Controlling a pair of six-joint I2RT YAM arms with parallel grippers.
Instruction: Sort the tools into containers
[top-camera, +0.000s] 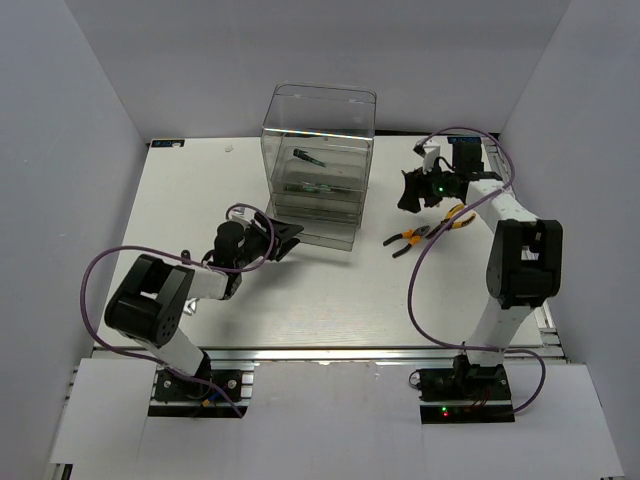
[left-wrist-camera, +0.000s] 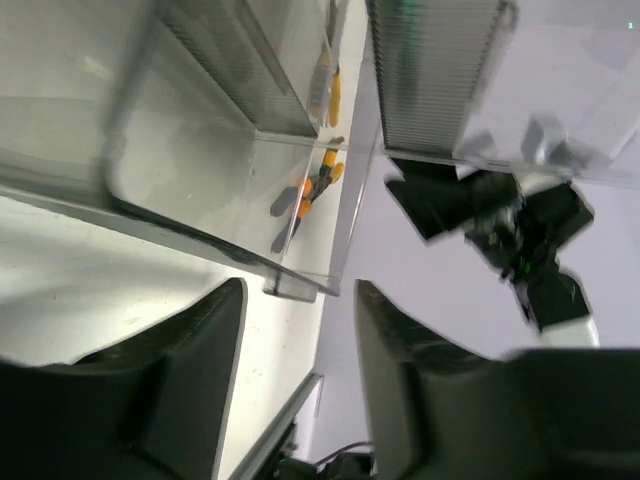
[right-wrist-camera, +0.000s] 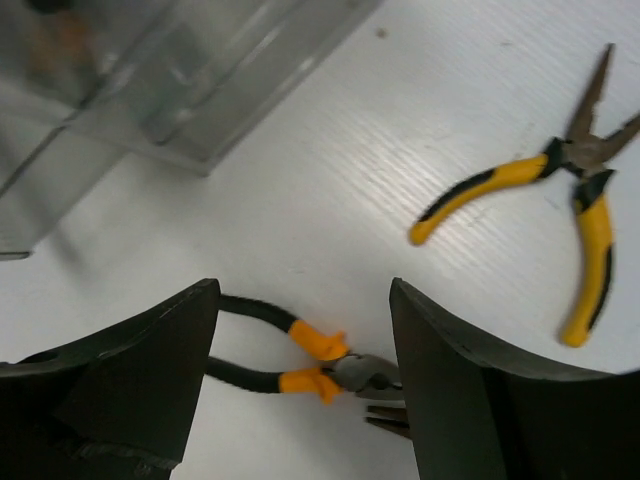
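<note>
The clear drawer cabinet (top-camera: 320, 150) stands at the table's middle back, with slim dark tools (top-camera: 306, 157) inside its drawers. My right gripper (top-camera: 410, 192) hovers to its right, open. In the right wrist view my right gripper (right-wrist-camera: 303, 300) straddles small pliers (right-wrist-camera: 300, 358) with black handles and orange collars, which lie on the table untouched. Yellow-and-black long-nose pliers (right-wrist-camera: 560, 190) lie beyond; my right gripper hides them in the top view (top-camera: 415, 237). My left gripper (top-camera: 285, 238) is open and empty at the cabinet's front left corner (left-wrist-camera: 290, 285).
Another orange-handled tool (top-camera: 458, 214) lies beside the right arm. Purple cables (top-camera: 100, 265) loop from both arms. White walls enclose the table on three sides. Through the clear plastic, the left wrist view shows pliers (left-wrist-camera: 315, 185) and the right arm (left-wrist-camera: 520, 240).
</note>
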